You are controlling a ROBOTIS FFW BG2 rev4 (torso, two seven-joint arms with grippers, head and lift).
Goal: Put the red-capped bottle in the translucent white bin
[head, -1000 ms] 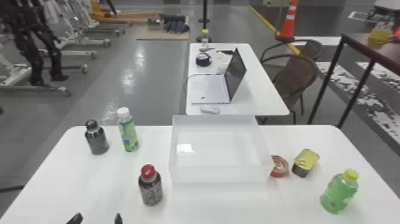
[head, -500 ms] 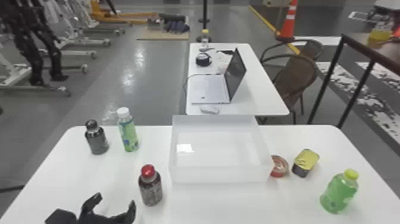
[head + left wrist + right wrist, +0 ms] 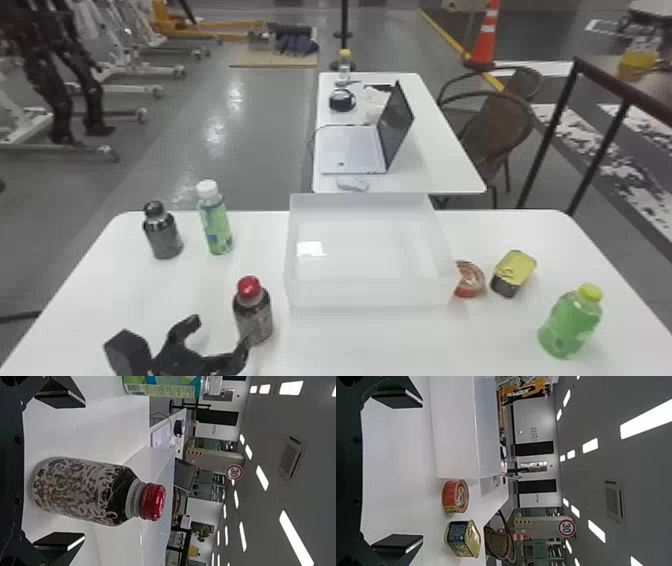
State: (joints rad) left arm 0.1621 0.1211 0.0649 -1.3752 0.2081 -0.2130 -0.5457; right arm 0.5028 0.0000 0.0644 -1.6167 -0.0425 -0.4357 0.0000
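Because the red-capped bottle (image 3: 253, 315) stands upright on the table (image 3: 380, 345), off-centre towards the right-hand finger of the left gripper (image 3: 218, 332), a straight push forward could catch that finger on its body and topple it. That claw is spread wide, pinching nothing; the right gripper (image 3: 421, 471) is spread and unladen too. Later, too low a carry could knock the bottle against the near wall of the translucent white bin (image 3: 370, 295) (it looks light enough to skid). The head view looks down into the bin's interior, which the right wrist view's side-on angle does not reveal; the left wrist view gives the bottle's offset between the fingers more plainly.
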